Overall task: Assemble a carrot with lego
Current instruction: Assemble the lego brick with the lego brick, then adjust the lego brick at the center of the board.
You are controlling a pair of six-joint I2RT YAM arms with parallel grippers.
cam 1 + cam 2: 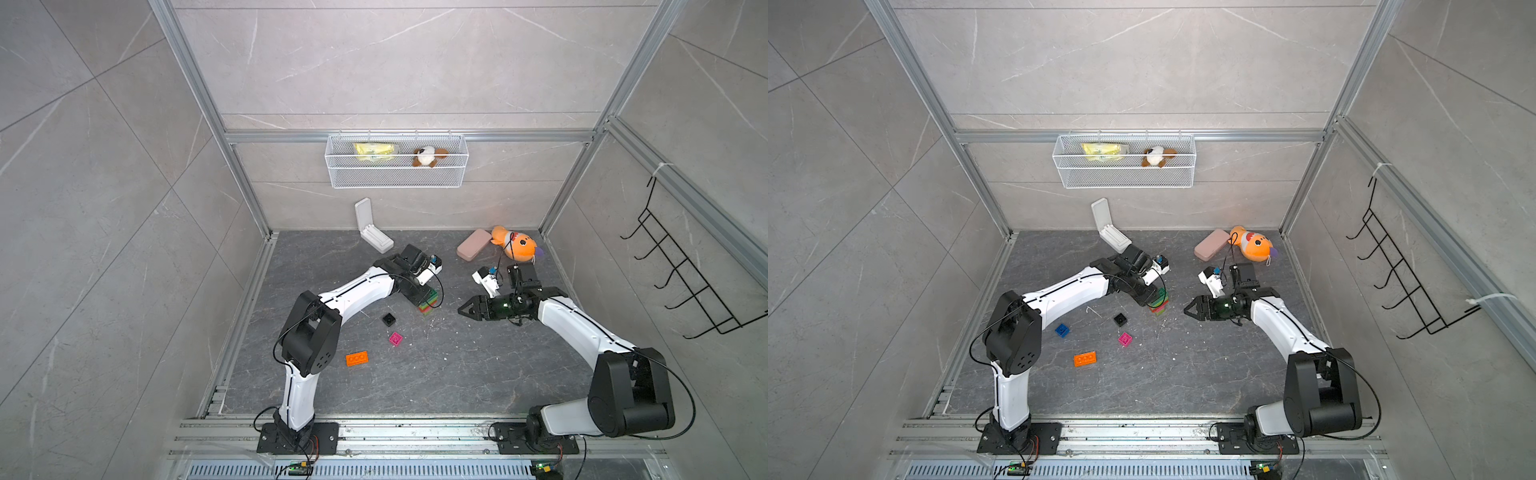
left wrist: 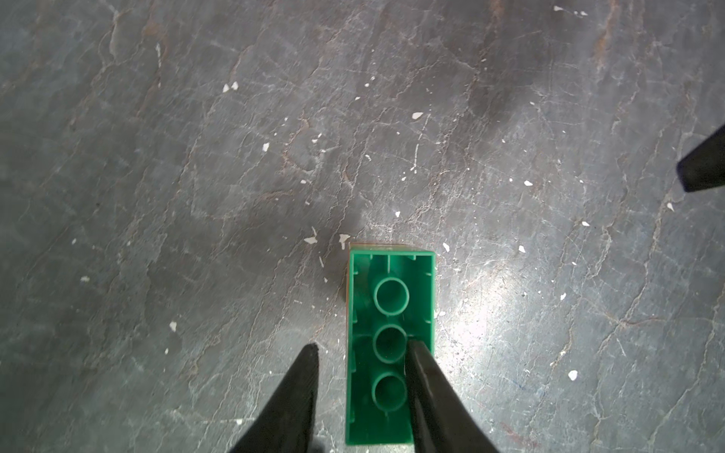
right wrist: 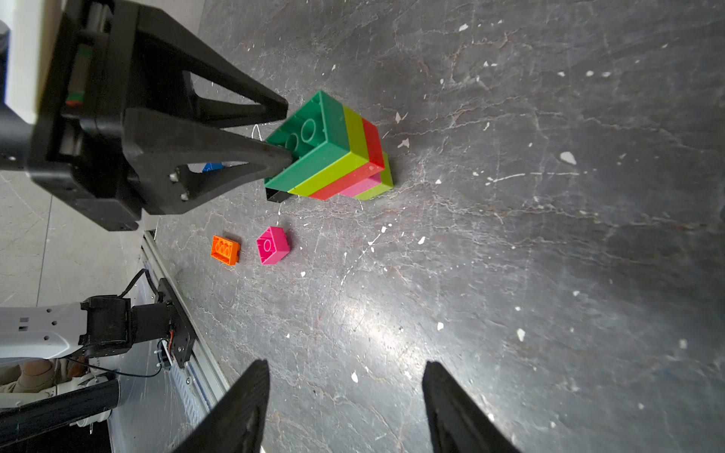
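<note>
Standing on flecked dark slate [image 1: 415, 374], the carrot [image 3: 337, 157] touches the slightly parted left claw [image 3: 288, 133]; right claw [image 3: 345, 364] gapes.

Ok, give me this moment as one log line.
left end effector: open at green brick atop carrot | right end effector: open, empty | loose: orange brick, pink brick

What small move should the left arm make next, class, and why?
Probably lift the left tool straight up. Its jaws stand apart, astride one long wall of the upturned green brick, gripping nothing, and that brick already sits on top of the stack. A sideways pull might catch the wall and topple the stack.
</note>
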